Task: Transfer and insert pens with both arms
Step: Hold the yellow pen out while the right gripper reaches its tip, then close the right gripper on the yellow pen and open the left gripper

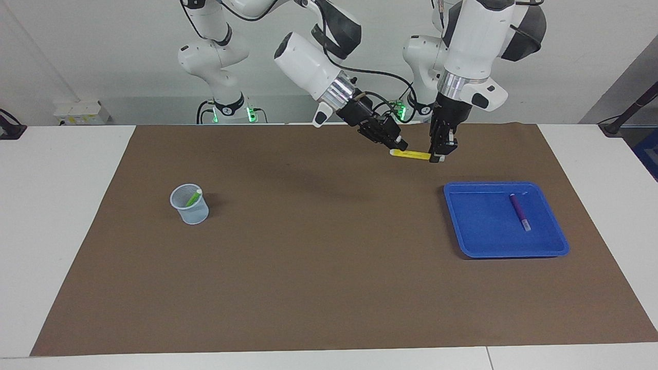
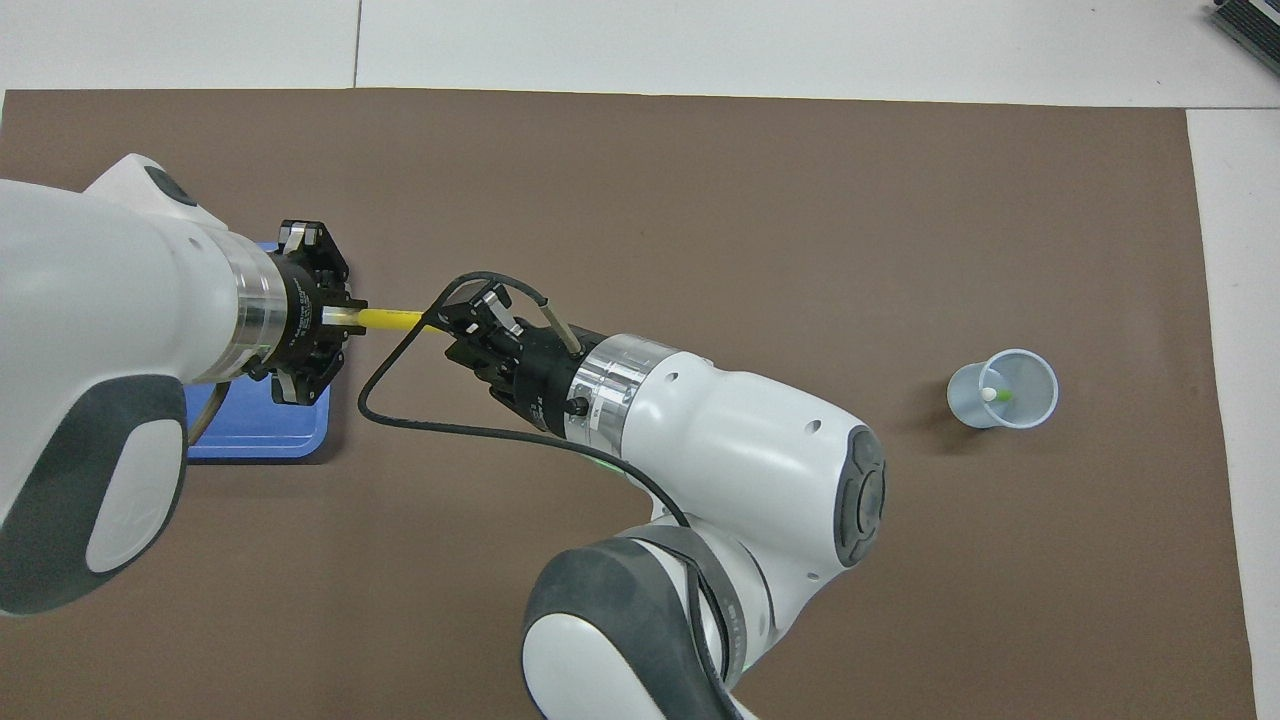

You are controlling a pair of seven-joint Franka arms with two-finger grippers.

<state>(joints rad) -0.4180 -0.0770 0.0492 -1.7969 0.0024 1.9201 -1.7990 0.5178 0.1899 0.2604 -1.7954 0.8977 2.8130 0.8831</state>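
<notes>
Left claw point(image 1: 438, 155) gripped yellow pen point(image 1: 411, 154) in midair w/ right claw point(image 1: 395, 143) at its cap end, grip unclear. Early release prob drops it.

A brown mat point(image 1: 329, 267) covers most of the white tabletop point(image 1: 61, 216). A translucent cup point(image 1: 191, 208) stands on it toward the right arm's end, and a blue tray point(image 1: 480, 236) lies flat toward the left arm's end, well apart

Bright even light, soft shadows
</notes>
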